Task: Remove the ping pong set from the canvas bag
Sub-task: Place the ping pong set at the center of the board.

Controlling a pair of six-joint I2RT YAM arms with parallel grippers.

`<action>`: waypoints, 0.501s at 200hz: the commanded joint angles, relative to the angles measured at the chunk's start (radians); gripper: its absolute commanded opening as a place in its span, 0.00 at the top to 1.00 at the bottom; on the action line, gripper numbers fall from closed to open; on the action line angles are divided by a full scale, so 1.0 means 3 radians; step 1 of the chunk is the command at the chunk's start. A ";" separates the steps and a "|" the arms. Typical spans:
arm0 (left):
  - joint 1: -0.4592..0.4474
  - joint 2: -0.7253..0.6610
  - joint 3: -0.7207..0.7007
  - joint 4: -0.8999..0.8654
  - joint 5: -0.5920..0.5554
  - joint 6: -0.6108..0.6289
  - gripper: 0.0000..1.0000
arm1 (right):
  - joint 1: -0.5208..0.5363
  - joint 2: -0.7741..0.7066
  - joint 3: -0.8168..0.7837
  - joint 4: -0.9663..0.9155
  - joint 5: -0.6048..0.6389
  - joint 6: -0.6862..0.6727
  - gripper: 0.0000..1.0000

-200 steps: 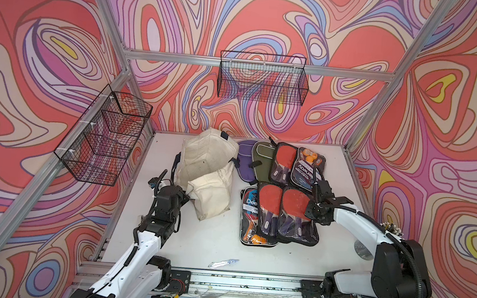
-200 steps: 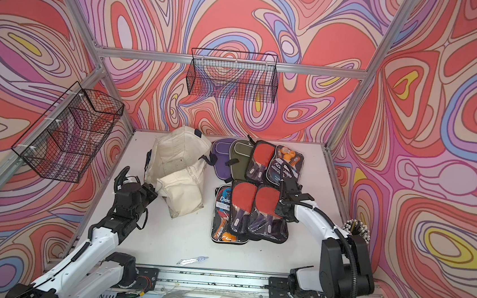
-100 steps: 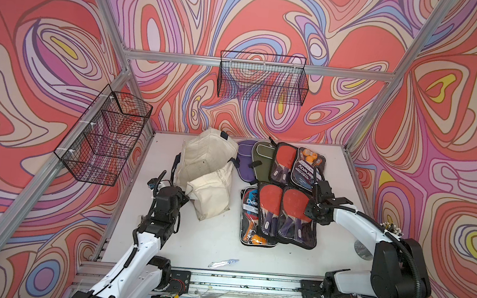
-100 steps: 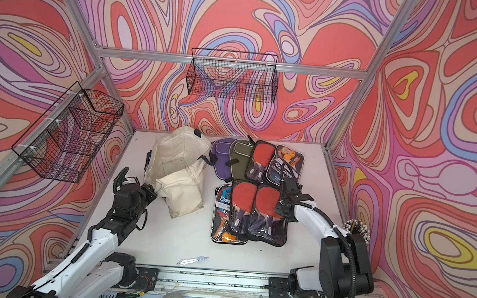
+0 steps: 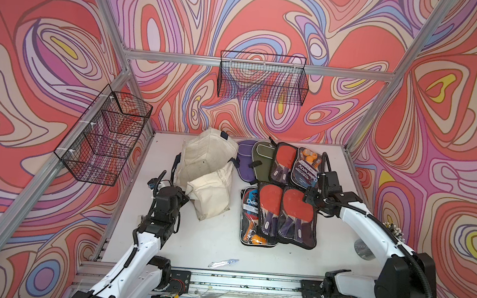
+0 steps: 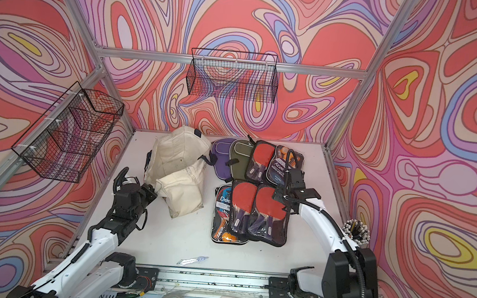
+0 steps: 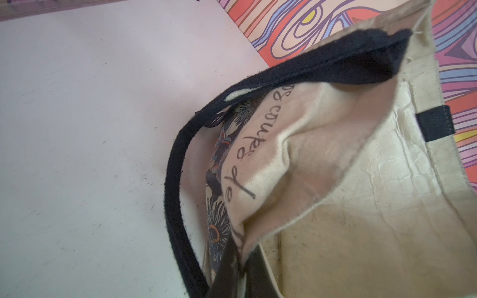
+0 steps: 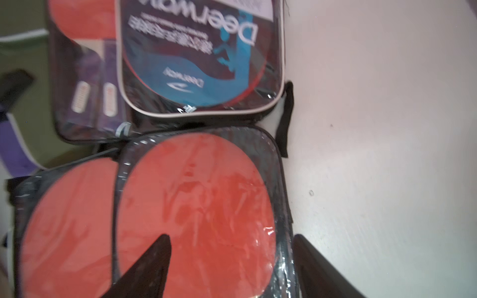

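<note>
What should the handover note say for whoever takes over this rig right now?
Left gripper: shut on the rim of the canvas bag, which lies slumped on the table.
Right gripper: open, jaws astride the edge of the ping pong set under it.
Done: that set lies flat on the table among other sets, outside the bag.
To do: pull the gripper clear; check the bag, its inside is only partly visible.
</note>
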 commanded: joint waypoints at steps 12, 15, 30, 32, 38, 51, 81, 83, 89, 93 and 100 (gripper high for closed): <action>0.0034 -0.0001 -0.0046 -0.0043 -0.0031 -0.0010 1.00 | 0.0029 -0.0049 0.0359 0.0023 -0.0301 -0.0136 0.16; 0.0036 -0.0001 -0.0049 -0.0042 -0.0034 -0.0010 1.00 | 0.0039 -0.0041 0.0390 0.0029 -0.0318 -0.0143 0.15; 0.0034 -0.0016 -0.0047 -0.0052 -0.0032 -0.0013 1.00 | 0.0114 0.0018 0.0562 0.0063 -0.0389 -0.0167 0.13; 0.0035 -0.0017 -0.0046 -0.0058 -0.0034 -0.0012 1.00 | 0.0129 0.0029 0.0583 0.0068 -0.0397 -0.0170 0.12; 0.0034 -0.0026 -0.0041 -0.0068 -0.0035 -0.0011 1.00 | 0.0175 0.0064 0.0654 0.0084 -0.0408 -0.0173 0.12; 0.0034 -0.0056 -0.0041 -0.0083 -0.0038 -0.0020 1.00 | 0.0308 0.0175 0.0817 0.0119 -0.0429 -0.0174 0.11; 0.0034 -0.0096 0.0003 -0.0147 -0.0042 0.0000 1.00 | 0.0720 0.0501 0.1224 0.0253 -0.0397 -0.0150 0.10; 0.0036 -0.0098 0.0004 -0.0145 -0.0044 -0.0001 1.00 | 0.0751 0.0534 0.1256 0.0264 -0.0396 -0.0148 0.10; 0.0037 -0.0103 0.0014 -0.0157 -0.0044 0.0005 1.00 | 0.0842 0.0622 0.1348 0.0283 -0.0385 -0.0147 0.09; 0.0038 -0.0104 0.0019 -0.0162 -0.0044 0.0009 1.00 | 0.0902 0.0681 0.1414 0.0294 -0.0383 -0.0142 0.09; 0.0039 -0.0111 0.0038 -0.0177 -0.0040 0.0015 1.00 | 0.0996 0.0794 0.1528 0.0326 -0.0395 -0.0137 0.09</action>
